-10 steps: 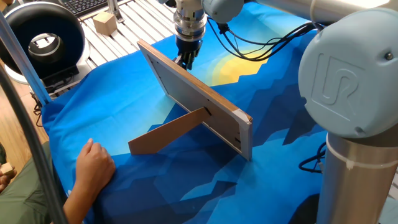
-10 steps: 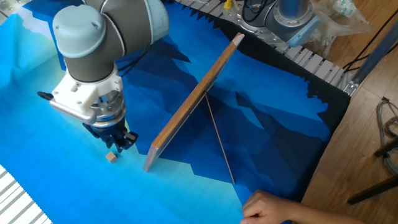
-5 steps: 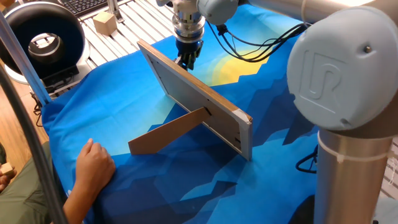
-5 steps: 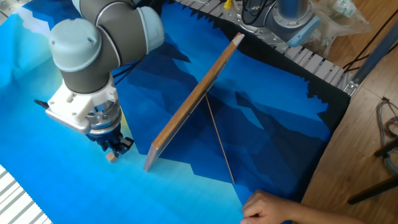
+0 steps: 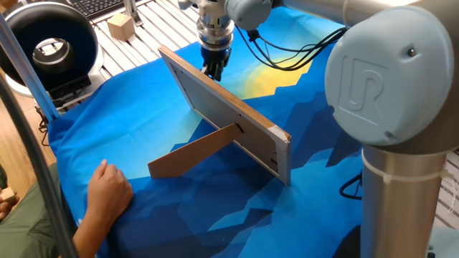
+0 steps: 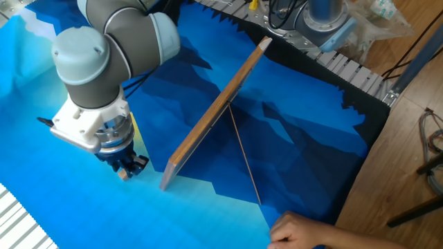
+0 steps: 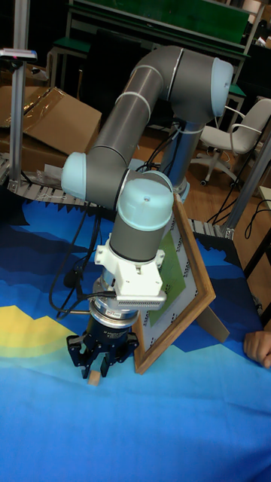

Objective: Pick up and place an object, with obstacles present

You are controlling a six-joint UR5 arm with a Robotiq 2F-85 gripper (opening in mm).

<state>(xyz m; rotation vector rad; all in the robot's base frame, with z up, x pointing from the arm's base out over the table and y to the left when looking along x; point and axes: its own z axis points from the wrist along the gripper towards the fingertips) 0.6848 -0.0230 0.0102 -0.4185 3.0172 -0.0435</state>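
A small tan wooden block [image 7: 93,376] lies on the blue cloth, just beside the low end of the obstacles board. My gripper [image 7: 99,366] hangs straight down over it, fingers spread and open, with the block [image 6: 124,174] showing between the fingertips. In one fixed view the gripper [image 5: 214,69] is behind the board and the block is hidden. The obstacles board [image 5: 229,115] has light wood edges and a pale face, stands tilted, and leans on a brown strut [image 5: 193,152]. The board [image 6: 214,111] runs diagonally to the right of the gripper [image 6: 127,166].
A person's hand [image 5: 107,190] rests on the cloth near the strut's foot. A black round device [image 5: 50,46] and a wooden cube [image 5: 120,26] sit on the slatted table beyond the cloth. Black cables [image 5: 287,54] trail from the wrist.
The gripper has shifted slightly toward the block and sunk lower; the block, earlier beside the fingertips, now sits between them. The board and the hand have not moved.
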